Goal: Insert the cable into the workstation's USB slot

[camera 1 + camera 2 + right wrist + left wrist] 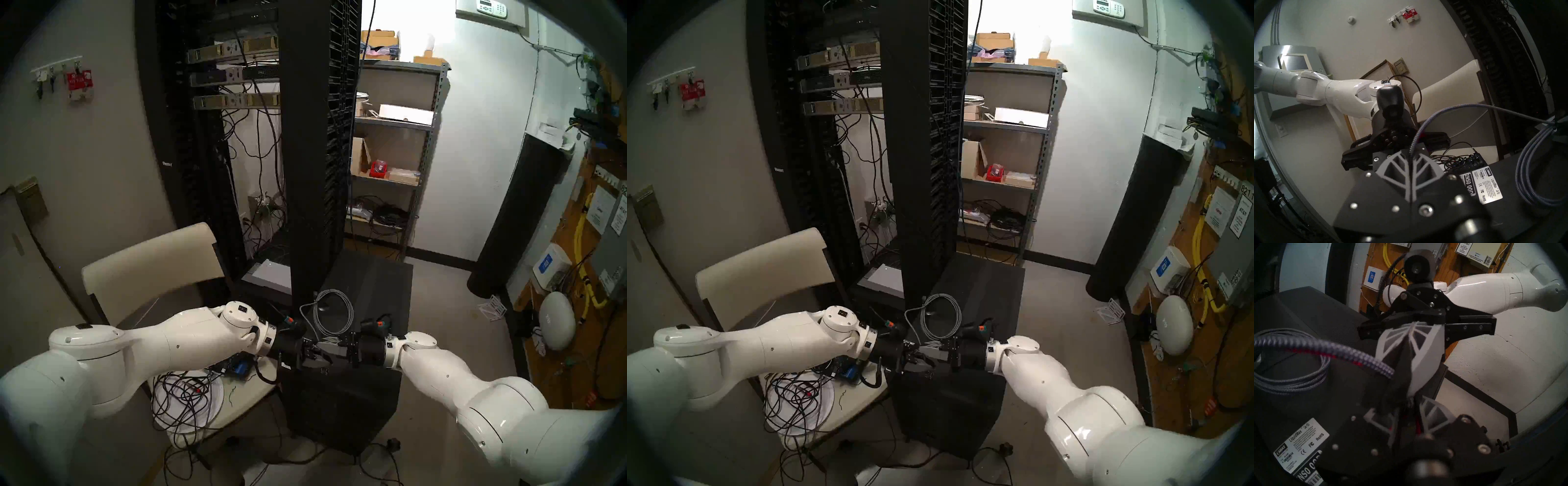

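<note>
The right gripper (1411, 176) pinches the cable (1423, 129) tight mid-frame, facing the left gripper (1407, 414), whose hold I cannot tell, above the workstation (342, 400).

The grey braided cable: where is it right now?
In the head views the cable lies coiled on top of the black workstation, beside the server rack; one end runs to the right claw, shut on it.

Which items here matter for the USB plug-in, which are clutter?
Job:
- grey braided cable, coiled on the case top
- black workstation
- right tool, shut on the cable
- left tool

Clutter:
- chair
- black wire tangle on the chair seat
- server rack
- shelving
</note>
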